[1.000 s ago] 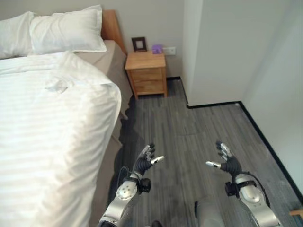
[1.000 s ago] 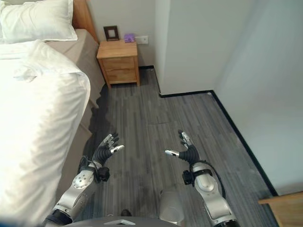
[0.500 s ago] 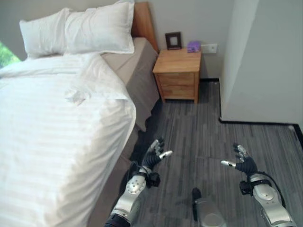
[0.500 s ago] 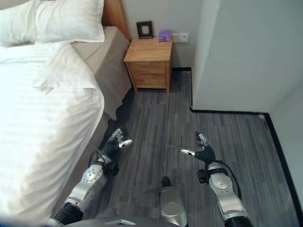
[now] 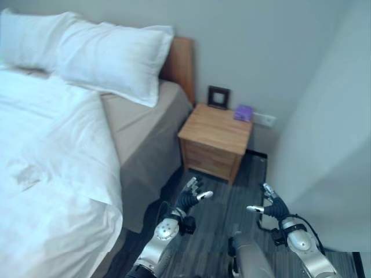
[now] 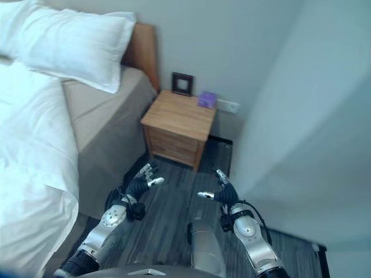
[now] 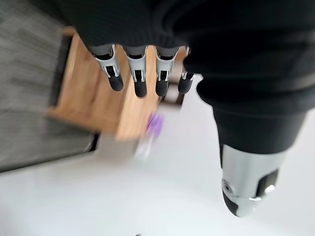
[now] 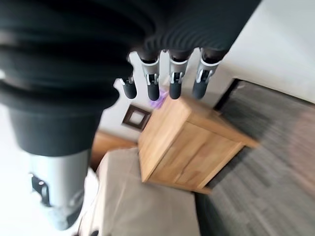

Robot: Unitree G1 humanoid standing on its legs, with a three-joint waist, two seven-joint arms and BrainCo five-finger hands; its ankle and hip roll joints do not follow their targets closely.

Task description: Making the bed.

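I judged this the approach step: my left robot hand and right robot hand hung open, empty, beside the bed; next I needed the duvet edge.

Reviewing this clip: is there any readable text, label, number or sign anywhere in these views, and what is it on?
No readable text in any view.
Purple box on the nightstand: any print too small to read.
Dark picture frame on the nightstand: nothing legible inside.
Wall socket: no markings visible.
Pillows and white duvet: plain.
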